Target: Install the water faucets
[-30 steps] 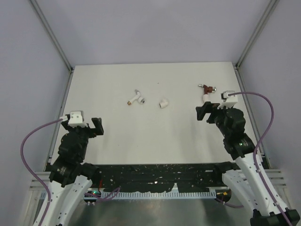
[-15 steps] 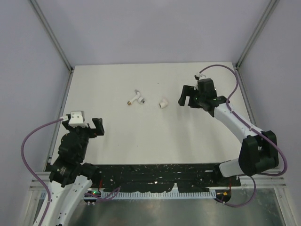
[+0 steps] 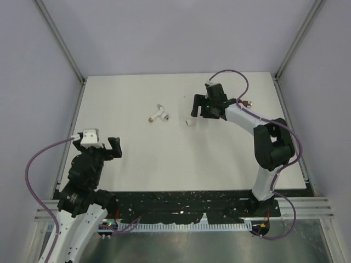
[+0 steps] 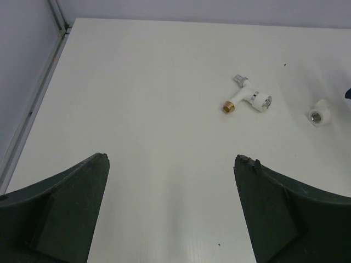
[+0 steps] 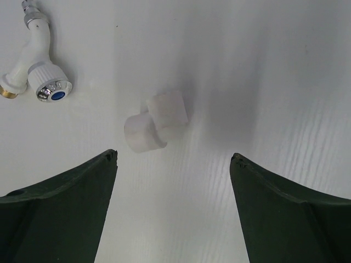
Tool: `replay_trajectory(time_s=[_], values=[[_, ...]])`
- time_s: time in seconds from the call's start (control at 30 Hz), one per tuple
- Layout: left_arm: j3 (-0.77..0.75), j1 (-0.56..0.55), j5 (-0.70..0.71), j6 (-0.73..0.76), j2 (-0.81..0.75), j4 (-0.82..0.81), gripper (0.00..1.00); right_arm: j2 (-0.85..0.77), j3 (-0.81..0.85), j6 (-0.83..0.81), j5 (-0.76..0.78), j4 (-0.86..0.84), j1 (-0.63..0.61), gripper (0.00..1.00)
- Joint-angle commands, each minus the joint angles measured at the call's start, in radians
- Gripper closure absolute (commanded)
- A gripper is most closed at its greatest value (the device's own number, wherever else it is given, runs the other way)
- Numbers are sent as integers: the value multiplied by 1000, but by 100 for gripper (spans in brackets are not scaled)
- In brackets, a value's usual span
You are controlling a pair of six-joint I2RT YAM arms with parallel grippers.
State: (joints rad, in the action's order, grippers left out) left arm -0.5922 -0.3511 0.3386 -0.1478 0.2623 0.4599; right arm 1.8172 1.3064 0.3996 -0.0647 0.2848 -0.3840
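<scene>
The white faucet with a silvery blue-dotted knob lies on the white table, back left of centre. It also shows in the left wrist view and the right wrist view. The dark red faucet lies at the back right, mostly hidden behind the right arm. My right gripper is open and empty, hovering just right of the white elbow fitting, which lies just ahead of its fingertips. My left gripper is open and empty over the near left of the table, far from the faucets.
The white elbow fitting also shows at the right edge of the left wrist view. Metal frame posts stand at the table's back corners. A black rail runs along the near edge.
My right arm has swung from the table's right side, leftward and farther out, to beside the elbow fitting. The left arm has not moved.
</scene>
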Motion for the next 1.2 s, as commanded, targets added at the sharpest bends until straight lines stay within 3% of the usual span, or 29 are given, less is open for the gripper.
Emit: replay_trajectory(time_s=[0.0,0.17,0.53,0.67,0.8,1.17], values=[[-6,6,-16,14,14,-59,0,39,91,-28,8,-70,-68,14],[-5,6,-21,14,17,-61,0,122,155,-103,-46,-177,-131,17],[-6,6,-29,17,26,-61,0,416,465,-159,-93,-96,-207,15],[-6,6,-32,17,28,-63,0,496,566,-159,-113,-49,-217,18],[-4,6,-35,19,29,-63,0,553,654,-157,-110,10,-233,27],[-3,6,-50,21,38,-66,0,568,637,-218,-44,100,-269,38]])
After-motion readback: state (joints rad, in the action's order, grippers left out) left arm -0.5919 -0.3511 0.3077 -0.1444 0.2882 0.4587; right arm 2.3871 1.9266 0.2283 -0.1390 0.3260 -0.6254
